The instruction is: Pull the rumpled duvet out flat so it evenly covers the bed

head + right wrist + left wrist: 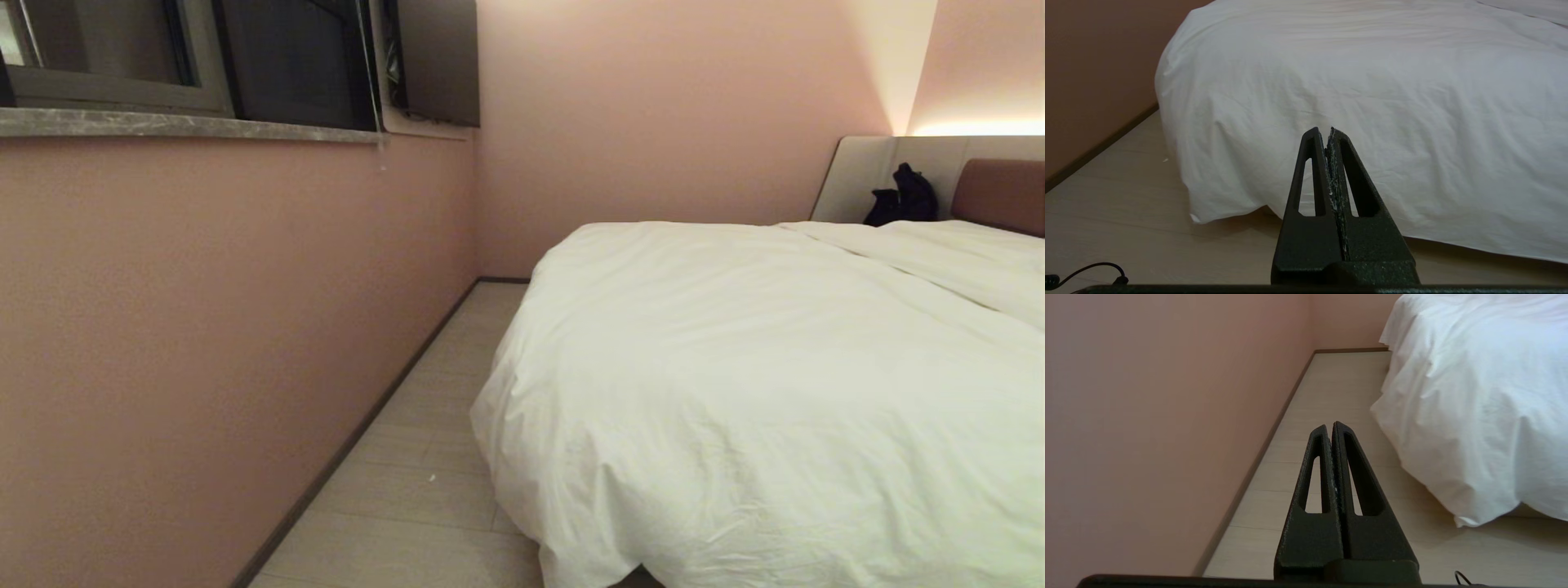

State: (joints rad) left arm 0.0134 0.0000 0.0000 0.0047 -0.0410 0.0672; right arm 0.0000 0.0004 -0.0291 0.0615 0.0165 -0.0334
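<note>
Left gripper (1331, 426): fingers pressed together, nothing held; it is seen only in its own wrist view, pointed along the strip of floor between the wall and the bed, clear of the cloth.
Right gripper (1323, 131): fingers pressed together, nothing held; it is pointed at the near hanging side of the duvet and is held apart from it.
Duvet (767, 384): spread over the bed, filling the right and near part of the head view; soft wrinkles are seen across the top, and a long fold runs across the far right part.
Duvet edges: the near left corner is draped down over the bed's corner almost to the floor; the lower hem is seen just above the floor in both wrist views.
Bed (1000, 192): only the brown headboard and its light grey surround are shown, far right; the mattress is hidden under the duvet.
Dark object (902, 196): set against the grey surround at the far end; what it is cannot be told.
Wall (204, 343): pink, on the left, with a window (245, 57) and stone sill above.
Floor (424, 474): pale planks; a narrow aisle is left open between the wall and the bed, running to the far wall.
Cable (1086, 271): a black loop lies on the near floor.
</note>
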